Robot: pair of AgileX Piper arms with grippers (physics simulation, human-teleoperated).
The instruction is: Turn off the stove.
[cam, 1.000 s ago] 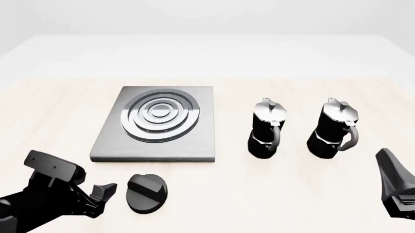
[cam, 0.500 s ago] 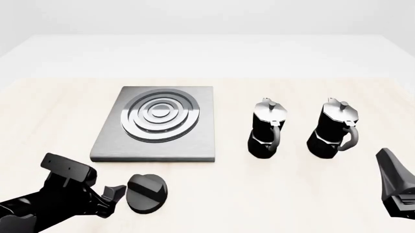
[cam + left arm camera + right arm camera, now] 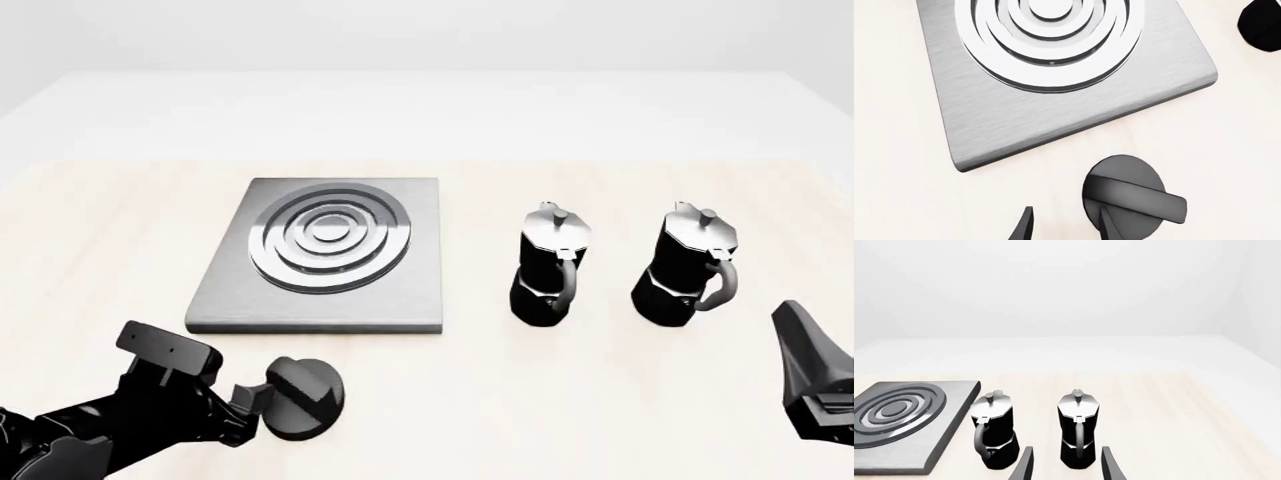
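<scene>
The stove [image 3: 320,262] is a flat grey metal plate with a shiny ring burner, left of the table's middle; it also shows in the left wrist view [image 3: 1054,105] and the right wrist view [image 3: 901,425]. Its round black knob [image 3: 304,400] with a raised ridge lies on the table in front of the plate. My left gripper [image 3: 254,408] is open at the knob's left edge. In the left wrist view one fingertip [image 3: 1111,230] overlaps the knob [image 3: 1131,197] beside the ridge, and the other is off to its side. My right gripper [image 3: 811,385] is open and empty at the near right.
Two black-and-silver moka pots [image 3: 550,265] [image 3: 691,267] stand upright right of the stove, ahead of my right gripper [image 3: 1066,466]; they also show in the right wrist view [image 3: 994,435] [image 3: 1077,434]. One pot's base shows in the left wrist view [image 3: 1261,25].
My left gripper has moved to the right and reached the knob's left edge. The knob, stove, pots and right arm have stayed put.
</scene>
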